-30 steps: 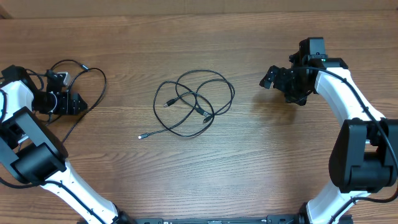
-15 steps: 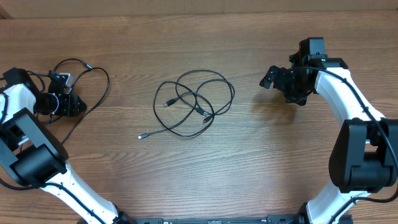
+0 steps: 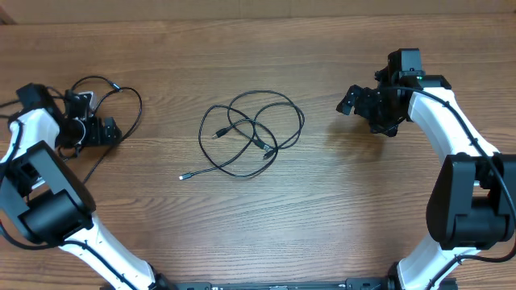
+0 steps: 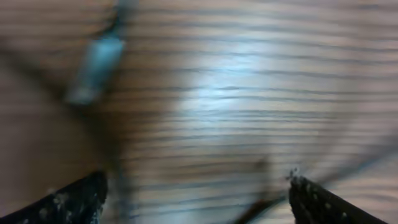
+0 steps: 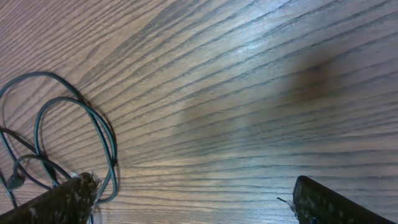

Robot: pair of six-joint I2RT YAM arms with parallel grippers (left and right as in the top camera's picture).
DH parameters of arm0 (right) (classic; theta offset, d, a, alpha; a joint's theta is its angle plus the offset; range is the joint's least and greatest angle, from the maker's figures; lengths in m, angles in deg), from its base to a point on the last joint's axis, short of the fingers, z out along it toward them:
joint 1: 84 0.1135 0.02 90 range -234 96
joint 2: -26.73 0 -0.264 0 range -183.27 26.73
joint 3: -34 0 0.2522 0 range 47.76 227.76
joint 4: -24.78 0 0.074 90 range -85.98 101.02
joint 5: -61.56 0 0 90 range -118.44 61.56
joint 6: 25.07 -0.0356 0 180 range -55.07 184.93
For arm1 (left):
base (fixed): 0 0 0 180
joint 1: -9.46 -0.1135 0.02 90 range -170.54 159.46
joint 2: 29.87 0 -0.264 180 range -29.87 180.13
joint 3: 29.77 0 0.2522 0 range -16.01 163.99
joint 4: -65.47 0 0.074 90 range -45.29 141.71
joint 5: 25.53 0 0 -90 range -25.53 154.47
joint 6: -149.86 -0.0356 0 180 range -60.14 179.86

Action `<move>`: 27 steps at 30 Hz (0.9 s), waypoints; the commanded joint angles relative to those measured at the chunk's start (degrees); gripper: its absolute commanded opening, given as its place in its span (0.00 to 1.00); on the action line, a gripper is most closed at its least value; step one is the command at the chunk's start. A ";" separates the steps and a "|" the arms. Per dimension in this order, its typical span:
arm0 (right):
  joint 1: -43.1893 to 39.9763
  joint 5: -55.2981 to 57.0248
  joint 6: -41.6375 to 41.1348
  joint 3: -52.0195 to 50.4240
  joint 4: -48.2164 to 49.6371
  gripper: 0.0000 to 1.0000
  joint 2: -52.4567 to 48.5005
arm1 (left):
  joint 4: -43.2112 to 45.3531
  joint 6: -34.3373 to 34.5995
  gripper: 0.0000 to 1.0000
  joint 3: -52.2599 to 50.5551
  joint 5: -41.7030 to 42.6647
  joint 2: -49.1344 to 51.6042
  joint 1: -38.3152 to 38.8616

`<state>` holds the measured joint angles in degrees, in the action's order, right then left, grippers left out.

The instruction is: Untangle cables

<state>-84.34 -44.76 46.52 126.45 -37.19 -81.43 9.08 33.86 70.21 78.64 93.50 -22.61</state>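
Black cables (image 3: 260, 145) mid-frame, likely light and limp | best taken at an outer loop | left fingers (image 4: 74, 202) apart | right fingers (image 5: 329, 205) apart, empty

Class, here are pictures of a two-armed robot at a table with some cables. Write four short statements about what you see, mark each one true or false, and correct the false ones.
1. The tangled cables lie on the table between the two arms. True.
2. The right pincer is shut on a cable. False: it is open, holds nothing and is well clear of the tangle.
3. A separate cable loop lies close to the left pincer. True.
4. The table is plain white plastic. False: it is brown with a wood grain.
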 commanded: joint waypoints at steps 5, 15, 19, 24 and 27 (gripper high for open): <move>0.00 -0.28 -0.24 -0.44 0.13 1.00 0.68 | -6.58 11.04 1.00 8.37 -16.55 5.33 -2.25; 0.00 -0.28 -0.24 -0.44 0.15 1.00 0.68 | -10.86 12.07 0.20 16.26 12.35 -2.73 -0.79; 0.00 -0.28 -0.24 -0.44 0.15 1.00 0.68 | -14.08 12.13 0.09 14.21 16.72 -2.62 0.59; 0.00 -0.28 -0.24 -0.44 0.15 1.00 0.68 | -12.09 12.11 0.11 6.38 13.62 -2.62 3.80; 0.00 -0.28 -0.24 -0.44 0.15 1.00 0.68 | -8.79 12.11 0.13 1.44 9.97 -2.62 5.03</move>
<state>-84.34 -44.73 46.52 126.45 -37.15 -81.43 -1.74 45.18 76.48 91.19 91.62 -18.90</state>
